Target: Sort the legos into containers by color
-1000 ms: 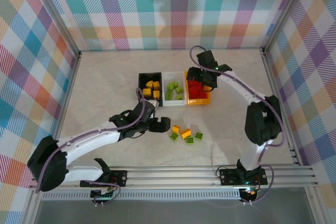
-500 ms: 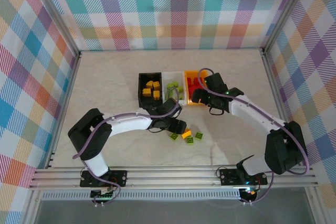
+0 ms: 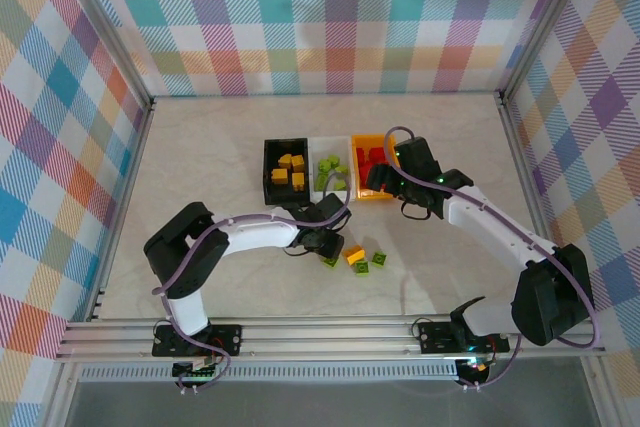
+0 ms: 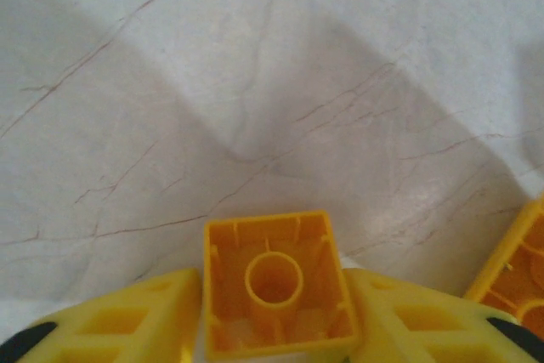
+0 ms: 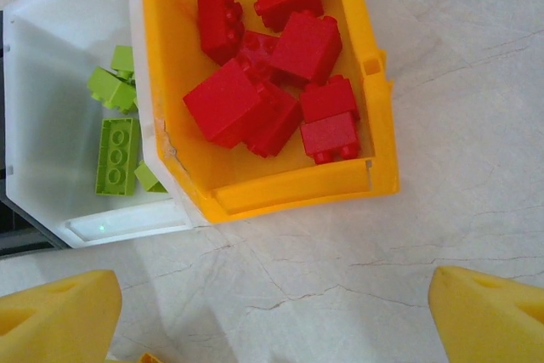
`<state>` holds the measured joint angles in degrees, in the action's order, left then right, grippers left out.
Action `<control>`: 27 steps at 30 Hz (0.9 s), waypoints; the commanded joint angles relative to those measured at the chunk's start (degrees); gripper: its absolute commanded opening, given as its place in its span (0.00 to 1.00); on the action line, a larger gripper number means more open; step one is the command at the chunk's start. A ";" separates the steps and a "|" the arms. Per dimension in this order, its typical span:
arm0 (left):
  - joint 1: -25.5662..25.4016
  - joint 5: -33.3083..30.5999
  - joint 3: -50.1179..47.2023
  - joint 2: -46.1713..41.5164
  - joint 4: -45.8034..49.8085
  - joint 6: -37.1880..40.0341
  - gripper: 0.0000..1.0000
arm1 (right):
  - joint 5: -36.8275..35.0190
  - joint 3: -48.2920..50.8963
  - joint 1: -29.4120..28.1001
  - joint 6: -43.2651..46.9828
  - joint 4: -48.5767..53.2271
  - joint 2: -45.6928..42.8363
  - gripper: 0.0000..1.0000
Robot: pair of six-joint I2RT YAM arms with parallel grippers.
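Between the yellow fingers (image 4: 136, 320) of the left claw (image 4: 272, 303) sat a yellow-orange brick (image 4: 272, 274), pinched from both sides with each finger pressed flat against one of its walls. The brick was small and boxy, and its hollow underside faced the wrist camera, showing thin walls and one round tube in the middle. It hung low over the pale, veined table (image 4: 255, 82); whether it touched the surface I could not tell. Just to the claw's right, a corner of a second yellow-orange brick (image 4: 514, 274) poked in, close to the held one but apart from it. Seen from above, the left claw (image 3: 322, 240) was at the left end of a small cluster of loose bricks lying on the table in front of the bins: a green brick (image 3: 331, 260) nearest it, then the second yellow-orange brick (image 3: 354, 255), then another green brick (image 3: 379, 260). The right claw (image 5: 272, 320) stood spread wide, its fingers at the lower corners of its wrist view with bare table between them, and it hung just in front of the orange bin (image 5: 289, 189). That bin held a heap of red bricks (image 5: 272, 82). The white bin (image 5: 51, 125) touching its left side held green bricks (image 5: 116, 155), and the black bin (image 3: 268, 152) at the left end of the row held yellow-orange bricks (image 3: 288, 169).
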<state>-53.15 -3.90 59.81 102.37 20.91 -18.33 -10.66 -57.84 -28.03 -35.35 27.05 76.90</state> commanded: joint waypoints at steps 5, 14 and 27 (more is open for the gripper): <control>1.41 -2.57 -2.08 -4.91 2.05 -2.09 0.30 | -1.07 0.54 0.26 -0.86 0.02 -1.73 0.93; 12.36 -10.50 -4.64 -21.31 0.47 -5.19 0.27 | -0.30 2.78 0.26 -1.77 -0.23 -4.73 0.93; 23.34 -13.83 17.53 -0.51 -0.02 -4.87 0.46 | 1.16 5.65 0.26 -2.15 1.28 -8.15 0.94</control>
<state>-30.68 -15.73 73.17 99.46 19.53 -22.79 -10.37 -53.12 -28.03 -36.86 27.24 70.89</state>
